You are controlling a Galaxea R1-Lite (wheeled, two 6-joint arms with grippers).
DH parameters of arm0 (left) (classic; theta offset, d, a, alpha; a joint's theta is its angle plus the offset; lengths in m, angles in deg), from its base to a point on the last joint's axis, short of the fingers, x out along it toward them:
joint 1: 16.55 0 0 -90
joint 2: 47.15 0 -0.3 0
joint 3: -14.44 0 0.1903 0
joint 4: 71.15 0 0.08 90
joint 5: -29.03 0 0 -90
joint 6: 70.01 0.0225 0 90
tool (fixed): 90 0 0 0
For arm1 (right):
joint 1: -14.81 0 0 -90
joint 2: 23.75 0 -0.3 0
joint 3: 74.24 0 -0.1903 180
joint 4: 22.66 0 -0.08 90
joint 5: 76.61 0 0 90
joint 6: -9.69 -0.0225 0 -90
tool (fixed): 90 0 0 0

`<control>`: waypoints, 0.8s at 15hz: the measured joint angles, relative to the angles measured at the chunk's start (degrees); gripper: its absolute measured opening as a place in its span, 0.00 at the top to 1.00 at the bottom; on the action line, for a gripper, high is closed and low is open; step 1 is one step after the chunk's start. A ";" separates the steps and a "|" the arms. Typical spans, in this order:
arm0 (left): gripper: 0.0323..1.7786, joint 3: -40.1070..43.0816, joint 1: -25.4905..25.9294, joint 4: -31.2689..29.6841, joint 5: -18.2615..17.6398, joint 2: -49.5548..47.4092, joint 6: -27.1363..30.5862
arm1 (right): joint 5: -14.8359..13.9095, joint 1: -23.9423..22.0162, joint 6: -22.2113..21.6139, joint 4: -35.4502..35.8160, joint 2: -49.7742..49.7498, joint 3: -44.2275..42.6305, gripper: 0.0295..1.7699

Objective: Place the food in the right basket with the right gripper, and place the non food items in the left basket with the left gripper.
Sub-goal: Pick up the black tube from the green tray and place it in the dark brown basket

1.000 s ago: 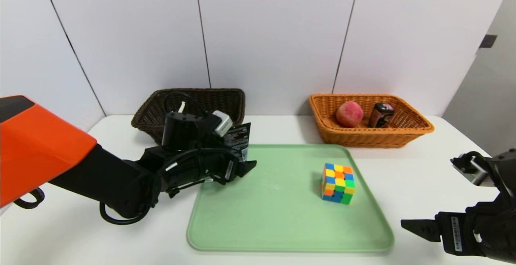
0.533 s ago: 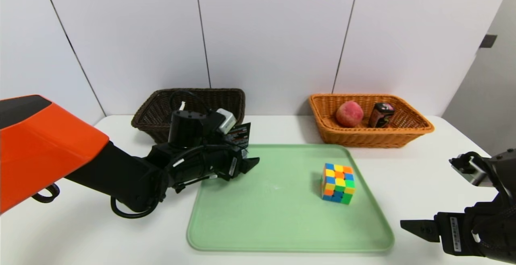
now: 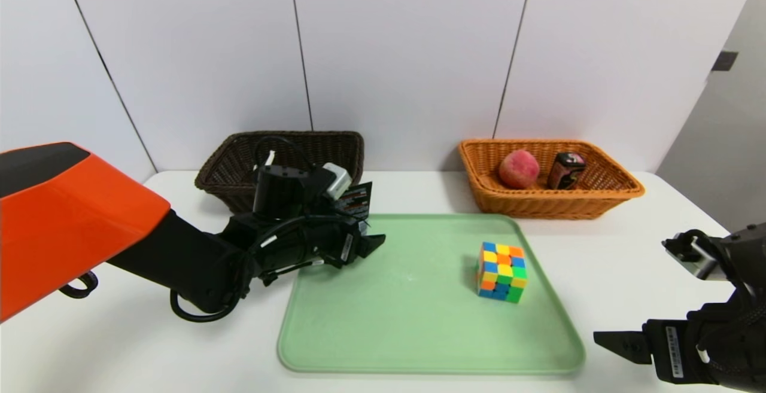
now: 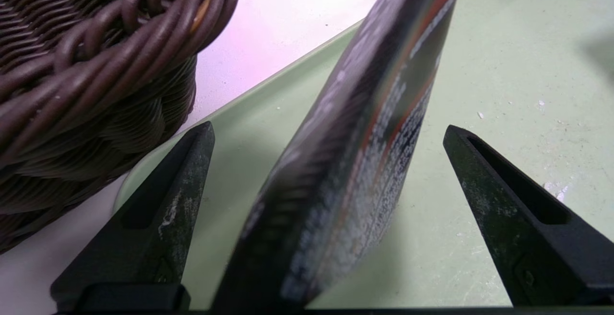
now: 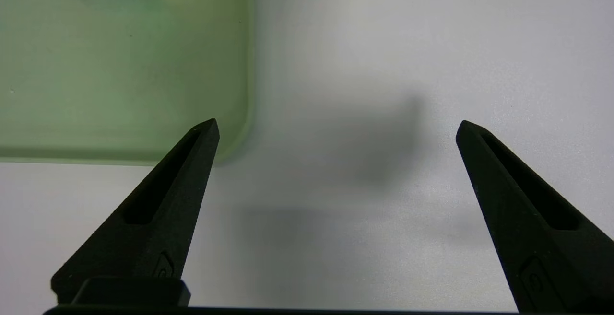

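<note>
Your left gripper (image 4: 329, 130) is left of centre in the head view, jaws spread on either side of the black package (image 4: 355, 137), touching neither side. The cube (image 3: 502, 272) sits right of centre on the green tray (image 3: 413, 327). Your right gripper (image 5: 338, 125) waits at lower right, jaws spread. The peach (image 3: 519, 169) and small box (image 3: 566, 170) lie in the orange basket (image 3: 547, 206), upper right; the dark basket (image 3: 218, 171) is upper left.

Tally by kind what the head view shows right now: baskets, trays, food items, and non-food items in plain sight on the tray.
Baskets: 2 (dark brown basket, orange-tan basket)
Trays: 1 (green tray)
Food: 2 (peach, black box)
Non-food on tray: 2 (black package, puzzle cube)
Total: 7
</note>
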 joint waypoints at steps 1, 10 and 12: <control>0.05 -0.05 0.05 0.01 -0.02 0.06 0.00 | 0.02 0.00 0.28 0.02 0.00 0.34 0.03; 0.58 -1.66 0.11 0.06 -0.07 0.76 0.00 | 0.07 0.00 0.38 0.05 0.05 1.13 0.03; 0.71 -1.73 0.11 -0.11 -0.11 0.73 -0.09 | 0.07 0.00 0.35 0.10 0.05 1.13 0.03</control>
